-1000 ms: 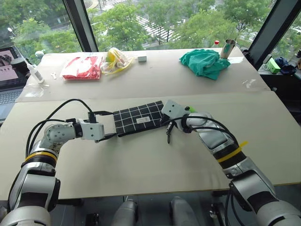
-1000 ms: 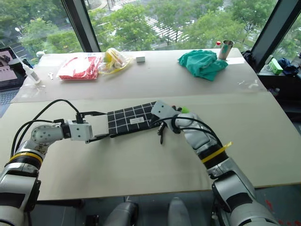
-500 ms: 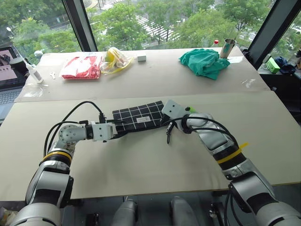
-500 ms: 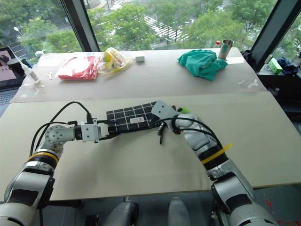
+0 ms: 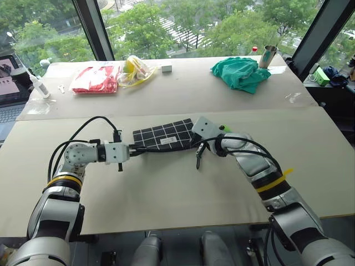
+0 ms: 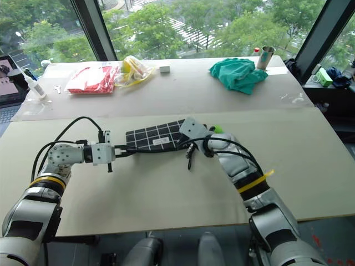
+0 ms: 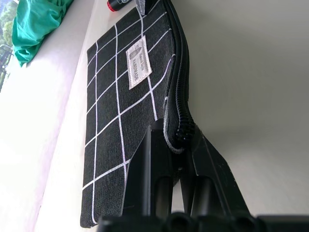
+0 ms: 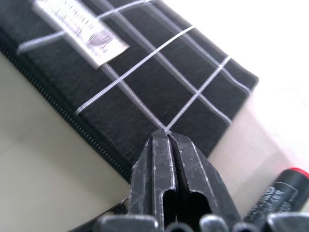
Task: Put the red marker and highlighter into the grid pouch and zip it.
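Two grippers now flank the grid pouch (image 5: 164, 136) at table centre. Your left gripper (image 7: 176, 145), wide apart a second ago, has clamped the pouch's zipper edge at its nine-o'clock end. Your right gripper (image 8: 169, 140) hovers at three o'clock, fingers together on nothing. The red marker (image 8: 280, 193) lies just beside the pouch; I judge it's still unloaded.

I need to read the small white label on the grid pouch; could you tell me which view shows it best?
The left wrist view: the label sits large and unobstructed on the grid pouch. The right wrist view crops it; the eye views show a tiny patch.
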`<state>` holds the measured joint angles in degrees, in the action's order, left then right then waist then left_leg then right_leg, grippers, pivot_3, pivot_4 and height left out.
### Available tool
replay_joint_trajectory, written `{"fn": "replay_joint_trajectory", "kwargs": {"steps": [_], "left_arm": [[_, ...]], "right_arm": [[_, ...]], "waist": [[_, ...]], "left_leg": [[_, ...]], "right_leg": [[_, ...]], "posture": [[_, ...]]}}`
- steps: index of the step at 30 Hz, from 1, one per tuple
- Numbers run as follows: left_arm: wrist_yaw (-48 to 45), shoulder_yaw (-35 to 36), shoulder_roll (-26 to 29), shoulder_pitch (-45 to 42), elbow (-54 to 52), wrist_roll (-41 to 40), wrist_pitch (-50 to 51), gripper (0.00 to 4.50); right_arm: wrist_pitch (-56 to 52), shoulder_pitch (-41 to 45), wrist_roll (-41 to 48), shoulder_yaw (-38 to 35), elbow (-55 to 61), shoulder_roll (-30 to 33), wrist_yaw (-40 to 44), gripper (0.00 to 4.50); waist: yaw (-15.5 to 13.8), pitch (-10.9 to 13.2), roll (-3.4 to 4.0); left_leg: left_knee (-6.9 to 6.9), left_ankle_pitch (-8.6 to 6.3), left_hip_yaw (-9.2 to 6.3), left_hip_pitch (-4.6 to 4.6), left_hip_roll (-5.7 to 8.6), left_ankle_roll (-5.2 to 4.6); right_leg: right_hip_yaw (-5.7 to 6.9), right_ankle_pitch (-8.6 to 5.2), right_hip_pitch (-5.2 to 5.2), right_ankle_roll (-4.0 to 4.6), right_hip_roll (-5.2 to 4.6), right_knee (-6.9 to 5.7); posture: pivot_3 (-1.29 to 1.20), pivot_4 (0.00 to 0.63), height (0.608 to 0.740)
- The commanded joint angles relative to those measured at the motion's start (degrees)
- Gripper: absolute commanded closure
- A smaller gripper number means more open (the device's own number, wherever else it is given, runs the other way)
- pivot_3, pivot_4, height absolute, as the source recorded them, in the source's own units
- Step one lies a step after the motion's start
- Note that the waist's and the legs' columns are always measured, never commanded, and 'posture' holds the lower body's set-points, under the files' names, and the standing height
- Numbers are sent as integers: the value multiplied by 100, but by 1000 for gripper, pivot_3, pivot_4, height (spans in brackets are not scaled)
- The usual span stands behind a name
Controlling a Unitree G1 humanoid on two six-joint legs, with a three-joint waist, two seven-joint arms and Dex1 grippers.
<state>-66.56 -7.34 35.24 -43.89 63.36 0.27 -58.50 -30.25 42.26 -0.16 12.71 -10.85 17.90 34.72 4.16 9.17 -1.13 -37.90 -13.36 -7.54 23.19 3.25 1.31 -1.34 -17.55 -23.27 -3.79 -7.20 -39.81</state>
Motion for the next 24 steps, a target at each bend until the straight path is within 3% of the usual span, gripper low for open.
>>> {"fn": "replay_joint_trajectory", "kwargs": {"steps": [1,8,16,24], "left_arm": [[-123,124,-66,191,-252,-286,100,4500],[-113,288,-124,433,-571,-580,496,4500],[-191,1076,-289,1384,-2585,-2141,2674,4500],[-294,1115,-66,2145,-3926,-2307,3812,4500]], "right_arm": [[-198,150,475,-641,820,-11,-77,2664],[-1693,-111,1374,-1454,1764,298,36,286],[-3367,-763,2513,-2266,3415,1211,177,286],[-4307,-1366,3109,-1721,4539,757,-345,286]], "waist": [[-1,0,0],[-18,0,0],[18,0,0],[17,0,1]], "left_leg": [[0,1,-1,0,1,2],[0,-4,-10,4,2,-7],[0,-8,-27,7,-3,-14],[2,-14,-27,-3,-6,-25]], "right_leg": [[0,0,0,0,-1,-2],[9,0,2,0,-1,-1],[12,0,0,0,-4,1],[11,0,4,0,-2,-1]], "posture": [[0,150,740],[0,150,740],[0,150,740],[0,150,740]]}}
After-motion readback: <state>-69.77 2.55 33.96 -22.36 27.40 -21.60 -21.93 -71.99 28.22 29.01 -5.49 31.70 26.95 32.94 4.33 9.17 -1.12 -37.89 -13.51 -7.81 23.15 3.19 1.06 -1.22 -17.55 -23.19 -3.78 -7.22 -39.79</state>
